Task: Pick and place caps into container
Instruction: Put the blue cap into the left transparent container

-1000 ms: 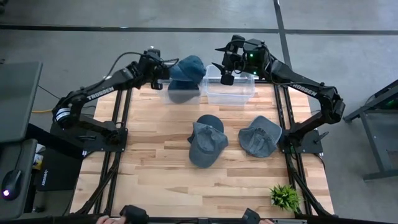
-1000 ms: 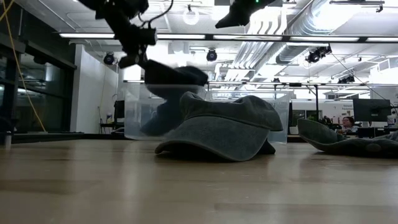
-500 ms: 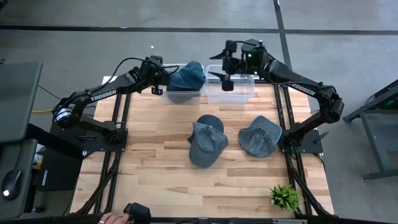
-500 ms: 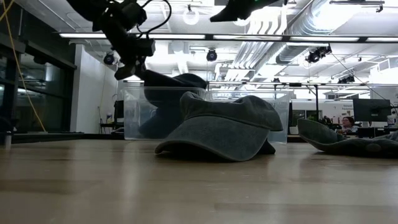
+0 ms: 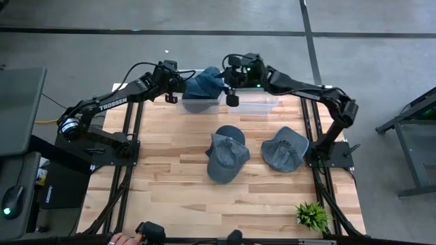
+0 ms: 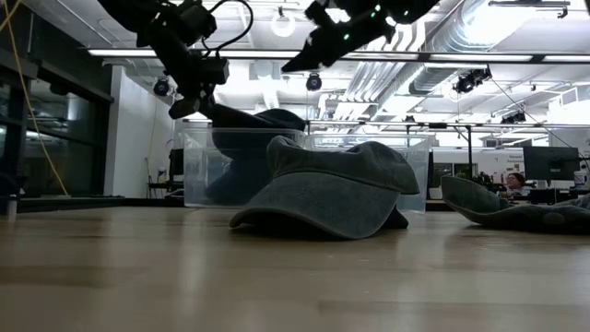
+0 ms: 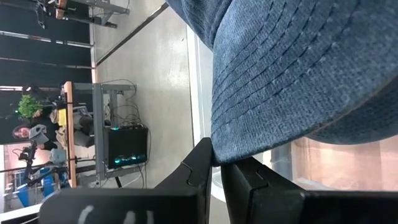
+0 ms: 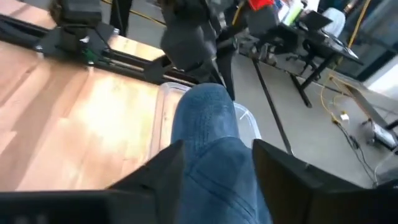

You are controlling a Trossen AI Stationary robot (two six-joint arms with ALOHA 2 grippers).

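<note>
The blue cap (image 5: 204, 84) hangs over the left clear bin (image 5: 199, 103) at the far edge of the table, its crown drooping down toward the bin. The left gripper (image 5: 178, 87) has its fingers pinched tight on the edge of the brim, as the left wrist view shows (image 7: 214, 163). The cloth looks soft and light; it sags wherever it isn't held, so the stiffer brim seems the better place to grip than the floppy crown. The right gripper (image 5: 231, 87) hovers just beside the cap, above the second clear bin (image 5: 255, 103), its fingers parted with the blue fabric (image 8: 208, 134) between them; I cannot tell whether they touch it. On the wooden table (image 5: 170, 184) two grey caps (image 5: 227, 155) (image 5: 285, 150) lie near the middle, apart from each other, with a small green plant (image 5: 312, 215) at the near corner.
</note>
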